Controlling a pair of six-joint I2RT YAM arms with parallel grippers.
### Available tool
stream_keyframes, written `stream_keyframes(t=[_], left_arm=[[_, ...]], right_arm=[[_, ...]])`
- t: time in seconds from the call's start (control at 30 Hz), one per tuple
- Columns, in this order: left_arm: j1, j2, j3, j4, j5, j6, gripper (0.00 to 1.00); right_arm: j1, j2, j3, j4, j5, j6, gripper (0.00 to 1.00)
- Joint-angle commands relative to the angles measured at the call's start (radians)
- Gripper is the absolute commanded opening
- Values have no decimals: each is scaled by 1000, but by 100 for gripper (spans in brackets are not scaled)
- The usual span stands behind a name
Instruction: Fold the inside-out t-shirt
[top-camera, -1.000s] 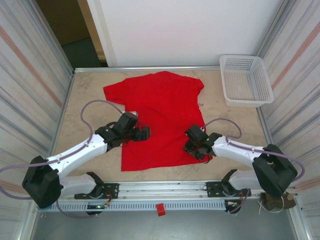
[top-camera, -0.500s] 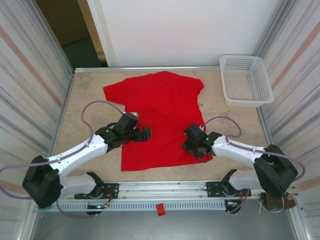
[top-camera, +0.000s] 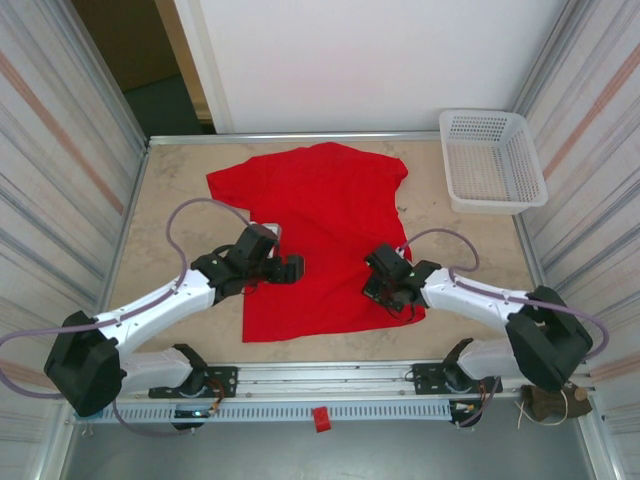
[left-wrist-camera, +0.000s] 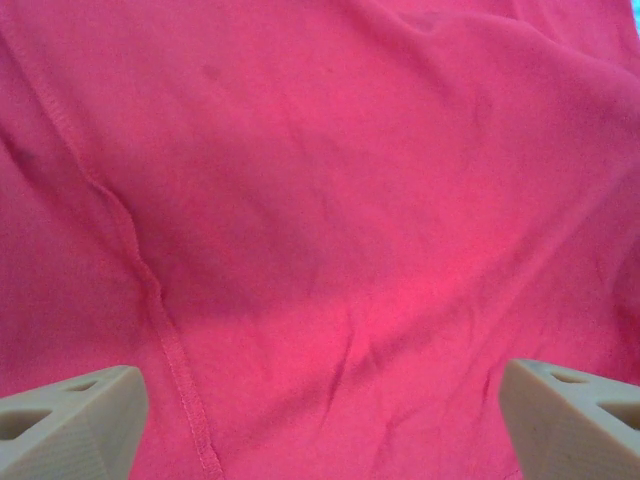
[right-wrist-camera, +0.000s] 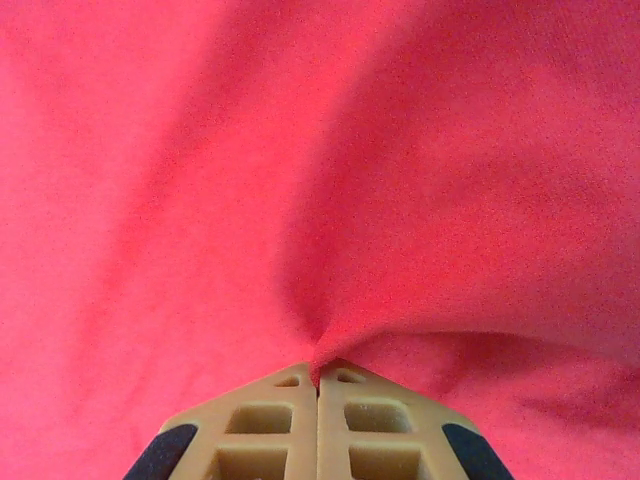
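right claw (right-wrist-camera: 318, 372) now pinched on red t-shirt (top-camera: 330, 215), puckering it | left claw (left-wrist-camera: 320, 410) wide

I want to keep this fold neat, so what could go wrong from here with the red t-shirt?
The right gripper is shut on just a small pinch of the red t-shirt, so the fabric might slip free, or only the top layer might lift. The left gripper hangs open over the cloth, gripping nothing. If the right pulls alone, the shirt could drag and bunch instead of folding evenly.
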Motion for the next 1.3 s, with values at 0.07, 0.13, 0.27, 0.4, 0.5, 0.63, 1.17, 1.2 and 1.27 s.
stream_keyframes(t=[0.07,0.13,0.27,0.4,0.5,0.63,1.17,1.2,1.27], left_arm=[[-61,-56,13,75,78,235,91],[-100,-42,25,92,80,278,92],[-208,20,32,165,45,337,92],[-326,110,28,272,-38,383,92],[-414,179,31,348,-134,423,94],[-478,283,63,381,-307,433,96],[-375,332,266,202,-276,468,0],[-345,315,317,133,-203,457,0],[-309,301,421,0,-108,438,0]], right_arm=[[4,-136,96,-94,24,-40,0],[2,-153,118,-109,27,-45,0],[-4,-168,140,-112,15,-48,0],[-10,-182,151,-116,16,-49,0],[-17,-193,151,-120,11,-53,0],[-22,-208,151,-124,8,-53,0],[-56,-277,99,-48,-42,-120,9],[-46,-322,83,-31,-40,-130,22],[-2,-400,22,9,-24,-133,28]])
